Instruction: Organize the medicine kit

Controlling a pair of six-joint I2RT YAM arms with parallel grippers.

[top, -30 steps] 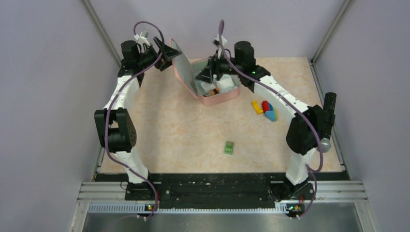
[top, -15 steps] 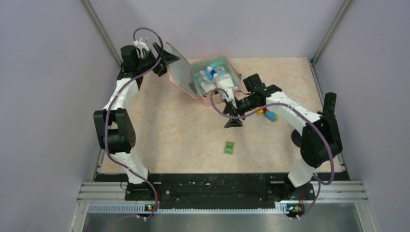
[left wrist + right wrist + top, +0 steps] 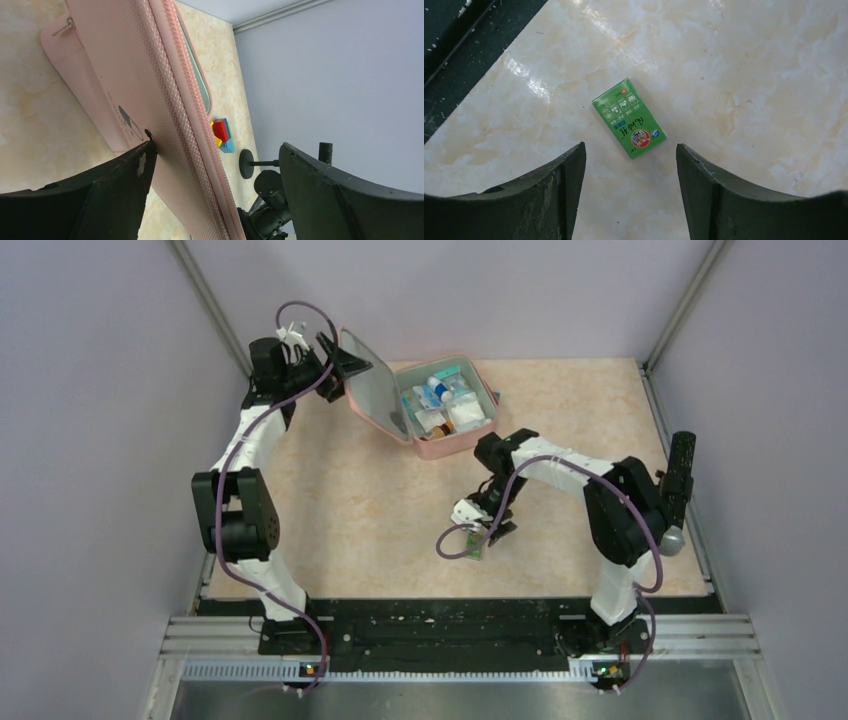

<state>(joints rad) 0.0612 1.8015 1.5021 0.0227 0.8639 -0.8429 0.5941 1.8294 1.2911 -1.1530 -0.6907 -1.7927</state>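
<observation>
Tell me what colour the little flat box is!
Green; the small flat cardboard box shows best in right wrist view.

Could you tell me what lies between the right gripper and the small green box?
Only bare marbled tabletop; the right wrist view shows the green box lying flat just ahead of the open right gripper.

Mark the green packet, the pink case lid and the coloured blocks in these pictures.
green packet [image 3: 629, 118]: right wrist view, middle of its printed face.
pink case lid [image 3: 375, 385]: top external view, its grey-green lining.
coloured blocks [image 3: 220, 130]: left wrist view, the red block.
</observation>
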